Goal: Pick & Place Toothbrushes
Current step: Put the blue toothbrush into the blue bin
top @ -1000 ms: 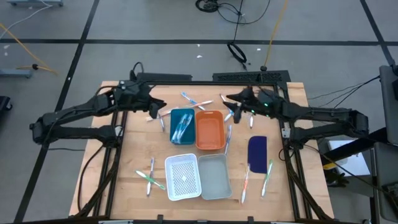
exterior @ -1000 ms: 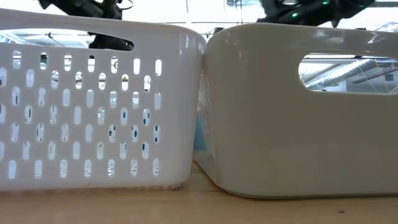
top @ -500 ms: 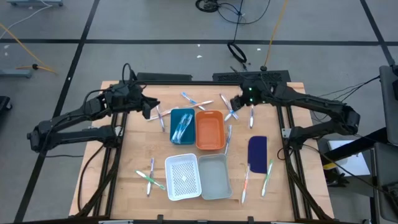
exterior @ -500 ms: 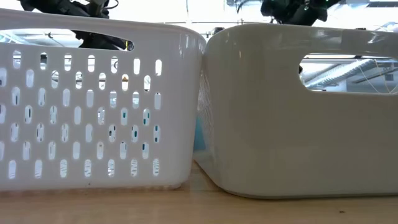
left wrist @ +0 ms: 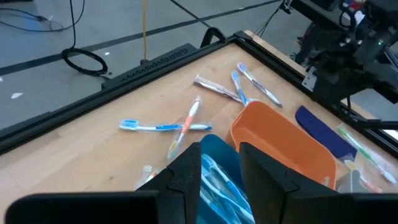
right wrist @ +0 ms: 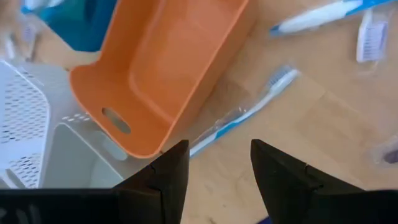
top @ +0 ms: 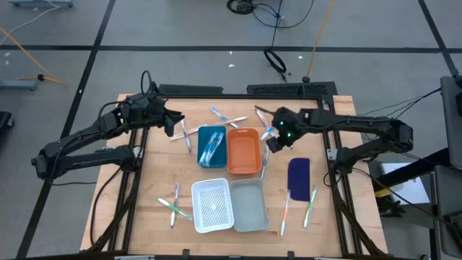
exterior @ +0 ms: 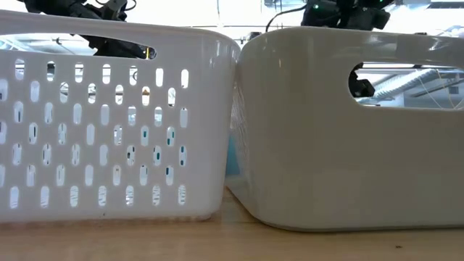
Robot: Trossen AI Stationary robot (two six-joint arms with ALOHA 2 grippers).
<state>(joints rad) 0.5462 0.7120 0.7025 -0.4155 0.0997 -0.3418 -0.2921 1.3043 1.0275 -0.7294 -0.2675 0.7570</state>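
Toothbrushes lie scattered on the wooden table: some at the far middle [top: 224, 115], one along the orange tray's right side [top: 265, 160], more at the near right [top: 285, 209] and near left [top: 173, 204]. A few lie in the teal tray [top: 211, 144]. My left gripper [top: 172, 124] hovers open just left of the teal tray [left wrist: 219, 180], holding nothing. My right gripper [top: 273, 141] is open and tipped downward beside the orange tray [right wrist: 174, 68], above a blue-and-white toothbrush [right wrist: 242, 115] that lies flat on the table.
A white perforated basket [top: 212, 205] and a grey tray [top: 250, 204] stand at the near middle and fill the low view. A dark blue flat piece [top: 298, 175] lies right of the orange tray [top: 244, 150]. Black frame rails run along the table's edges.
My right gripper has come from the far side toward the near edge and downward, tipping and rolling until it points down beside the orange tray. My left gripper has drawn back a little toward the table's left. No toothbrush has moved.
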